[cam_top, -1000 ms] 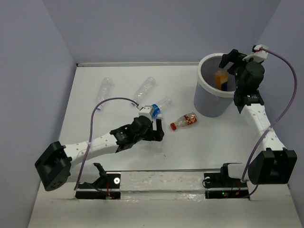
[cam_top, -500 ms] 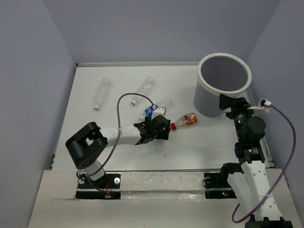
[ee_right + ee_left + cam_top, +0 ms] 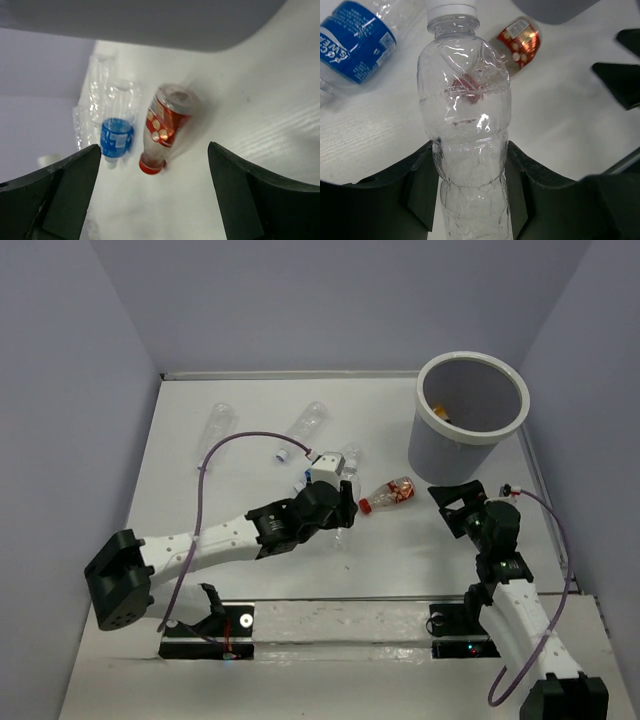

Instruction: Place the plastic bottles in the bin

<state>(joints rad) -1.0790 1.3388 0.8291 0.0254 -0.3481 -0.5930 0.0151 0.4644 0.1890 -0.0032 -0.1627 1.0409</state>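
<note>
My left gripper (image 3: 470, 167) is shut on a plain clear plastic bottle (image 3: 467, 115) with a white cap, one finger on each side of its body. In the top view this gripper (image 3: 335, 508) is at the table's middle and covers most of that bottle. The blue-labelled bottle (image 3: 355, 40) lies just beyond it to the left, and the red-labelled bottle (image 3: 390, 493) lies to its right. Two more plain bottles (image 3: 218, 424) (image 3: 308, 423) lie farther back. The bin (image 3: 452, 455) stands at the back right with an orange bottle (image 3: 441, 416) inside. My right gripper (image 3: 455, 502) is open and empty, right of the red bottle (image 3: 165, 122).
The bin's grey wall (image 3: 150, 25) fills the top of the right wrist view. Grey walls close the table in on the left, back and right. The left arm's purple cable (image 3: 215, 455) loops above the table on the left.
My left gripper has shut on the clear bottle. My right arm pulled back from above the bin down to the table near the red bottle, and the orange bottle now lies in the bin.
</note>
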